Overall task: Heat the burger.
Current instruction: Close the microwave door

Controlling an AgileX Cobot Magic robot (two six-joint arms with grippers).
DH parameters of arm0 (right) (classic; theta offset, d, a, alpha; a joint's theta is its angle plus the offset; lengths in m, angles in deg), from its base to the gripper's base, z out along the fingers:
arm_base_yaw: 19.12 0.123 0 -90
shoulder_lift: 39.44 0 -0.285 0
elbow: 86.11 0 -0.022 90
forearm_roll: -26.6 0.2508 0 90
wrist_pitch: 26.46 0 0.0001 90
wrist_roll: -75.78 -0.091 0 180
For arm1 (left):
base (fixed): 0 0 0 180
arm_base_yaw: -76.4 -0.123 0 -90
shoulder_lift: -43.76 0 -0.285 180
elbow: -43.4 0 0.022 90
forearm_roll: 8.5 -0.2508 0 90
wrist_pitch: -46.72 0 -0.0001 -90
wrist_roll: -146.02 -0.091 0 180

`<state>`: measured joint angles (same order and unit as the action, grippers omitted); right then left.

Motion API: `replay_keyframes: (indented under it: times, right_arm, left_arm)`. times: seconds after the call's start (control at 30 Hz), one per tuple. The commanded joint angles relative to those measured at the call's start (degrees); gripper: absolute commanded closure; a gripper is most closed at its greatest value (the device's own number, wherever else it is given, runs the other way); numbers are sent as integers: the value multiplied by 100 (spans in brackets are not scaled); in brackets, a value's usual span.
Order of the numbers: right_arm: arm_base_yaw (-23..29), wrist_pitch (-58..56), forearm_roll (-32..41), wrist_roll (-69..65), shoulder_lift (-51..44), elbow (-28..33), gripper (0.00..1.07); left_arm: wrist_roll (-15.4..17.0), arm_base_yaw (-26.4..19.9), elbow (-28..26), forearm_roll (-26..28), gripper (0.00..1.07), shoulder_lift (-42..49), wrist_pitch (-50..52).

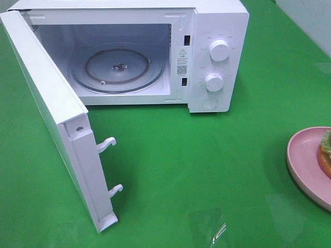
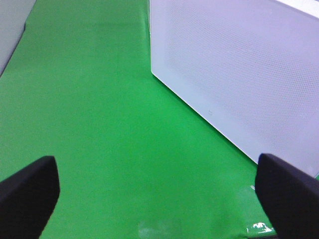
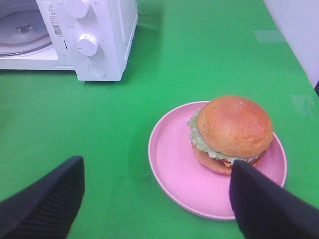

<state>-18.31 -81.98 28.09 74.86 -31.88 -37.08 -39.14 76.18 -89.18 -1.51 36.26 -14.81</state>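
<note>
Standing on the green table [image 1: 207, 170] in the exterior high view is a white microwave [image 1: 217, 31] with its door [image 1: 57, 119] swung fully out toward the left of the view. Two latch hooks [image 1: 107, 144] project from the door's free edge. The glass turntable [image 1: 118, 68] lies bare inside the cavity. Two round dials [image 1: 220, 50] sit one above the other on the control panel, with a round button below them. At the right edge, a pink plate [image 1: 302, 160] is partly cut off, and only a sliver of the burger [image 1: 326, 155] on it shows. Neither gripper appears in this view.

From the left wrist view, the left gripper [image 2: 159, 199] hangs over bare green table, its black fingers [image 2: 30, 194] spread wide with nothing between them. The perforated outer face of the microwave door stands near, ahead of one finger.

From the right wrist view, the right gripper [image 3: 159, 199] is likewise spread and holds nothing. The burger [image 3: 232, 132] rests on the pink plate [image 3: 174, 164], off-centre toward the plate's far-right side, well apart from the microwave [image 3: 107, 35]. One fingertip [image 3: 264, 204] overlaps the plate's near edge in the picture; contact cannot be determined.
</note>
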Motion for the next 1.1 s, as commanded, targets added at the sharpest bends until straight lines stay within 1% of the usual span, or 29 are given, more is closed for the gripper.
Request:
replay_keyframes:
  times: [0.03, 0.8, 0.97, 1.0, 1.03, 1.07, 1.1]
  right_arm:
    - [-17, 52, 29, 11, -155, 11, 31]
    - [-17, 52, 29, 11, -155, 11, 31]
    - [-17, 52, 29, 11, -155, 11, 31]
    - [-17, 52, 29, 11, -155, 11, 31]
    - [-17, 52, 29, 11, -155, 11, 31]
    - [-17, 52, 29, 11, -155, 11, 31]
    - [-17, 52, 29, 11, -155, 11, 31]
  left_arm:
    - [23, -17, 23, 0, 7, 40, 46]
    - [29, -17, 17, 97, 7, -17, 69]
    - [0, -17, -178, 80, 12, -395, 332]
    - [-23, -17, -223, 29, 15, -613, 596]
    - [-23, -17, -223, 29, 15, -613, 596]
    - [-23, -17, -223, 11, 19, -808, 854]
    - [-23, -17, -223, 11, 19, -808, 854]
